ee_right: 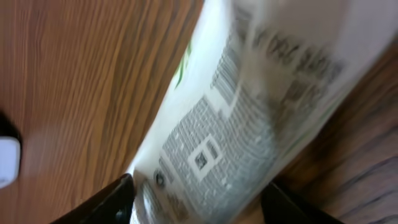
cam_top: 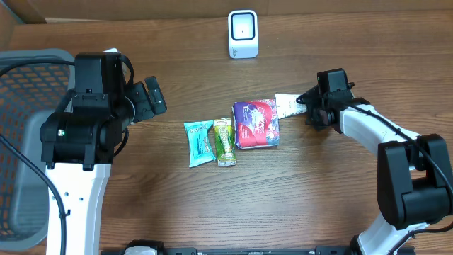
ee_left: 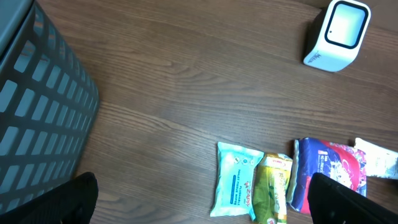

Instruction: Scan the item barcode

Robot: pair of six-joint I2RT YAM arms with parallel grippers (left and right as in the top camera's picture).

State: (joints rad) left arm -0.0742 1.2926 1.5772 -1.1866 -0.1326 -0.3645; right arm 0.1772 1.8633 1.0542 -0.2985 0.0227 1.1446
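I count four packets on the counter, lying in a loose row. From my left to my right they are one teal packet, one green packet, one purple-and-red pack and one white packet. The teal and green ones lie side by side and touch. The purple-and-red pack sits just beside the green one. The white packet lies at that pack's far right corner.

There is one scanner, a small white box with a dark-rimmed window. It stands upright near the far edge of the counter, well apart from the row. One grey mesh basket sits at my left side.

I have two tools. My left tool hangs released above bare wood between the basket and the teal packet. In its own camera the two fingers stand wide apart with nothing between them.

My right tool is at the right end of the white packet. In the right wrist view the packet fills the space between my two dark fingers, and its edges reach both of them. The packet's face carries dense print and one small square code, though the view is blurred. I cannot tell whether this tool is clenched on the packet or only straddles it.
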